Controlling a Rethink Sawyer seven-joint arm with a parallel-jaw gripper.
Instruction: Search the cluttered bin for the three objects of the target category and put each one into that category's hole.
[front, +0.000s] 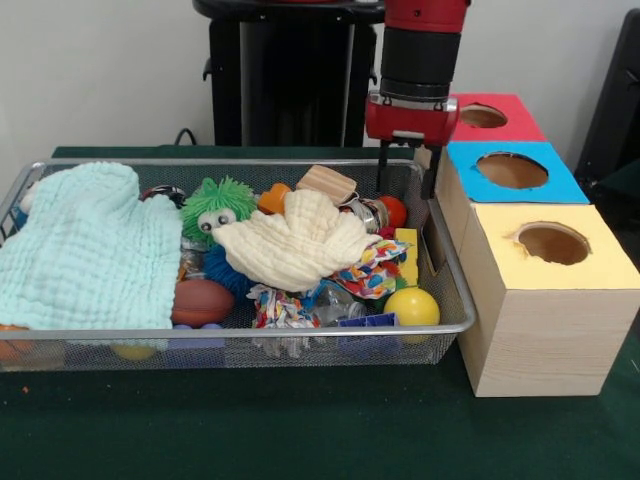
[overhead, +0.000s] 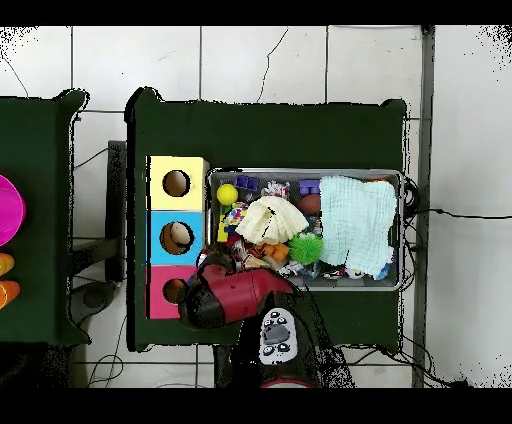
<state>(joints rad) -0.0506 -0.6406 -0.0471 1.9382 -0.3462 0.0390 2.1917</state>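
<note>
Green table: cluttered bin; pincer spread, empty, near blue box.

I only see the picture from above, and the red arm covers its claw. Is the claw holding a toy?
Observer: No. From the front, the gripper is open and empty, by the bin's corner next to the blue box.
Operator: What's the green fuzzy thing?
Observer: A shaggy green toy with two big googly eyes.
Operator: Anything under the pale cloth?
Observer: Through the bin's mesh, something orange shows under the cloth.
</note>
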